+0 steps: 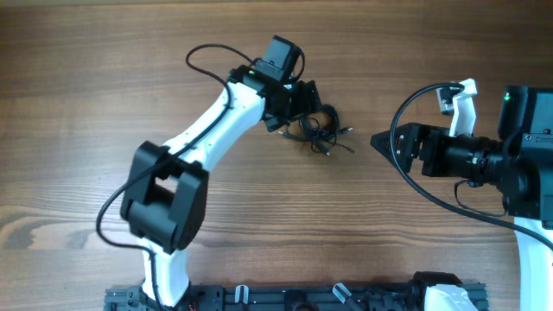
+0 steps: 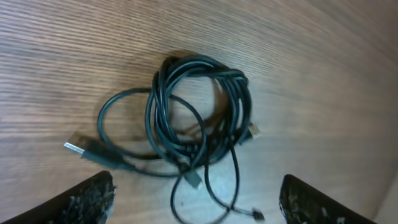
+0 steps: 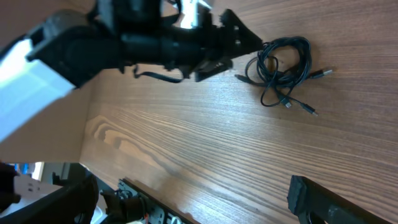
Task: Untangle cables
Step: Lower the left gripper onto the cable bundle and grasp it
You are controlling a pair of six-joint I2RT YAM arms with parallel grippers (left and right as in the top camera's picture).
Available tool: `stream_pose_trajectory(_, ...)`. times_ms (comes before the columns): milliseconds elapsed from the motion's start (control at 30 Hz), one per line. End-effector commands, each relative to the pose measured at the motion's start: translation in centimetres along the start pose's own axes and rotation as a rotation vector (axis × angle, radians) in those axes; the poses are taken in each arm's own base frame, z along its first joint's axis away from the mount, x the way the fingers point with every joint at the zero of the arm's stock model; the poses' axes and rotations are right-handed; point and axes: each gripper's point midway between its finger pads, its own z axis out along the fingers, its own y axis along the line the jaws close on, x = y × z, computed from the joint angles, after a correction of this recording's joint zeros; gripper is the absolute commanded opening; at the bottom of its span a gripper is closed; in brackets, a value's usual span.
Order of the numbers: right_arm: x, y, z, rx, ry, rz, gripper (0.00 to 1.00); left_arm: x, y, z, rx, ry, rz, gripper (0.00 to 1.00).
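Note:
The cables (image 1: 321,130) lie in one small black knot on the wooden table, with loose plug ends trailing to the right. In the left wrist view the cables (image 2: 199,115) form coiled loops with a silver plug at the left. My left gripper (image 1: 302,111) hovers at the knot's left edge. It is open, fingers (image 2: 93,199) wide apart, and a thin loop with a small plug lies between them untouched (image 2: 199,208). My right gripper (image 1: 380,141) is open and points left, a short way right of the knot. The right wrist view shows the cables (image 3: 283,65) far ahead.
Thick black arm cables (image 1: 415,147) loop around the right arm and another over the left arm (image 1: 203,60). A black rail (image 1: 302,298) runs along the near table edge. Bare wood table (image 1: 86,104) surrounds the knot.

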Motion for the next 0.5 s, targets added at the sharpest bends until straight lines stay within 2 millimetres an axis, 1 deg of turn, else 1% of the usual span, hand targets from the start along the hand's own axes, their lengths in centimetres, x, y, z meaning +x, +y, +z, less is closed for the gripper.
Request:
stream_pose_trajectory(0, -0.3, 0.0, 0.1, 0.007, 0.004, -0.004, 1.0, 0.0, 0.2, 1.8, -0.041, -0.027, -0.027, 0.85)
stream_pose_trajectory(67, -0.3, -0.2, 0.3, 0.007, 0.008, -0.002, 1.0, 0.0, 0.6, 2.6, -0.072, -0.043, -0.051, 0.81)
stream_pose_trajectory(200, -0.4, -0.4, 0.6, 0.008, 0.018, 0.006, 1.0, 0.6, 1.0, 4.2, -0.096, -0.035, -0.112, 0.8)
stream_pose_trajectory(300, -0.4, -0.6, 0.8, 0.01, 0.03, 0.016, 1.0, 1.0, 0.8, 5.2, -0.092, -0.031, -0.102, 0.79)
stream_pose_trajectory(400, -0.5, -0.8, 1.0, 0.011, 0.036, 0.022, 1.0, 1.3, 0.7, 5.5, -0.096, -0.028, -0.095, 0.78)
stream_pose_trajectory(467, -0.5, -0.8, 1.1, 0.011, 0.039, 0.024, 1.0, 1.1, 0.9, 5.5, -0.11, -0.045, -0.093, 0.75)
